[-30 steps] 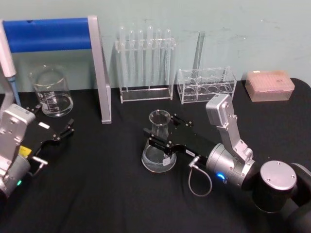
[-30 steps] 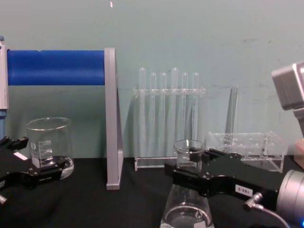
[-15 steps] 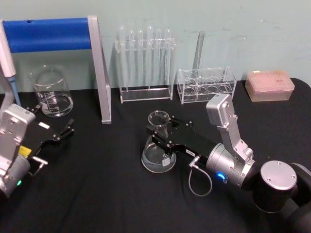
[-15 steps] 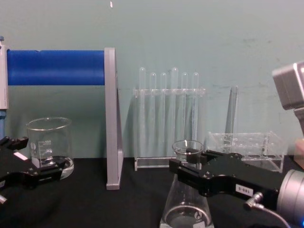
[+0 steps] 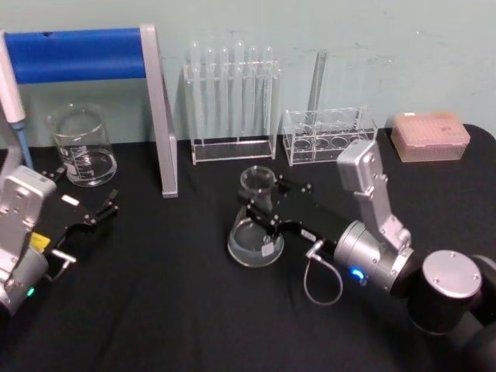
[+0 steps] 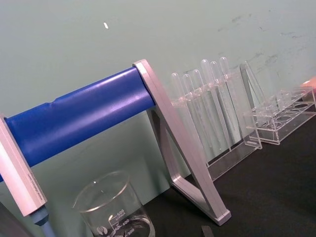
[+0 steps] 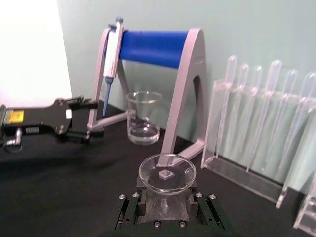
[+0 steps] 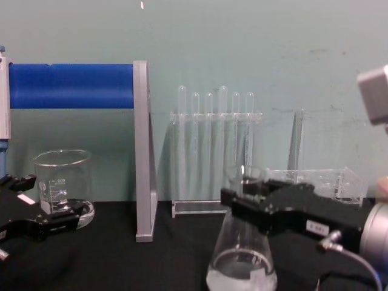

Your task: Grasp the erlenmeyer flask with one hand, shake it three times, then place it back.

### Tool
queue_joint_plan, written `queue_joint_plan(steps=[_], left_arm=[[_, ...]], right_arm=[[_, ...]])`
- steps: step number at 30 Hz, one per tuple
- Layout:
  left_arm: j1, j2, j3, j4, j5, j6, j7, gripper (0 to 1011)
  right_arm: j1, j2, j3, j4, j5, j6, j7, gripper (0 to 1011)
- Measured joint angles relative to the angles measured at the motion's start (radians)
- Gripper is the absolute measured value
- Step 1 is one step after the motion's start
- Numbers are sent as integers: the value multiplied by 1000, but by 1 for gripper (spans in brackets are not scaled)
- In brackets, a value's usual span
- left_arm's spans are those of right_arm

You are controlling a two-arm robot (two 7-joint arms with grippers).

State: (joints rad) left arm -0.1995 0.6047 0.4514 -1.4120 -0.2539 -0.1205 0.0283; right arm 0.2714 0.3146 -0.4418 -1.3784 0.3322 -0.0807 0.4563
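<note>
Clear glass erlenmeyer flask (image 5: 253,245), mid-worktop, is clamped at the neck by the right end effector (image 5: 260,206), with the left end effector (image 5: 87,190) parked, fingers apart; shaking comes next and likely calls for a firm grip.

Bare tabletop (image 5: 170,294) left of erlenmeyer flask (image 5: 249,246); tube rack (image 5: 232,147) behind.

Wall: you are facing a pale green wall (image 5: 403,31) that is running behind the whole setup and showing faint scuffs.
Speck: a small white speck (image 8: 142,5) is sitting high on it in your chest view.
Surface: a matt black surface (image 5: 155,310) is stretching from the wall's foot towards you.
Light: a bright white patch (image 7: 29,44) is glowing beside the wall in your right wrist view.
</note>
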Motion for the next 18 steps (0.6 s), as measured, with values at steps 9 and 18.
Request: queue_joint_plan(steps=[9, 18], left_arm=[[0, 0, 0, 0, 0, 0, 0, 1001], [0, 0, 0, 0, 0, 0, 0, 1001]], right_arm=[[-18, 15, 40, -98, 36, 40, -14, 449], [-30, 36, 55, -173, 69, 87, -25, 449]])
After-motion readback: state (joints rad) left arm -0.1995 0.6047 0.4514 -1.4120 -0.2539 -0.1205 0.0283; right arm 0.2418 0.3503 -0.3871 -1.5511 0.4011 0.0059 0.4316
